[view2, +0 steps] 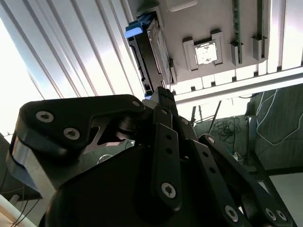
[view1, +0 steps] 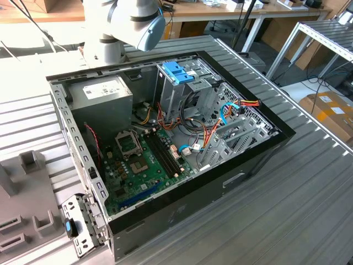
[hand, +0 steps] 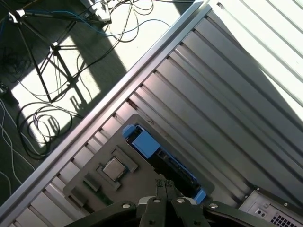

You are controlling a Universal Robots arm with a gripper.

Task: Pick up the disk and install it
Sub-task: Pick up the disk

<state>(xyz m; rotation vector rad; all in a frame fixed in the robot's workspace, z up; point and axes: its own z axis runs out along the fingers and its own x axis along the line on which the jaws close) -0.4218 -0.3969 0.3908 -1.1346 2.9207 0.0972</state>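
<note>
Ribbed metal surface (hand: 227, 94) runs under the whole scene, and past its edge the floor is strewn with loose cables (hand: 42, 127). The disk (hand: 168, 163) lies just ahead of the end effector (hand: 164, 184), seated in a slot of a grey fixture plate (hand: 109, 153), apparently on its long edge. Its light-blue rails frame the dark body. A processor chip (hand: 113, 169) sits in a square pocket of the same plate, beside the disk and a little farther from the fingertips. The fingers look pressed together and carry nothing, so I judge this to be the approach part of the pick. Installing has not begun. A sound grasp would call for the fingers to part enough to straddle the disk's thin body, squared to its length, before closing. In the exterior view the open computer case (view1: 253, 160) rests on the surface with its blue-handled drive cage (view1: 177, 72) inside. The robot arm (view1: 132, 22) is cut off by the frame's upper edge, so how far the case lies from the end effector cannot be judged. The disk's nearest end is hidden behind the fingers, and whether the tips touch it is unclear.
</note>
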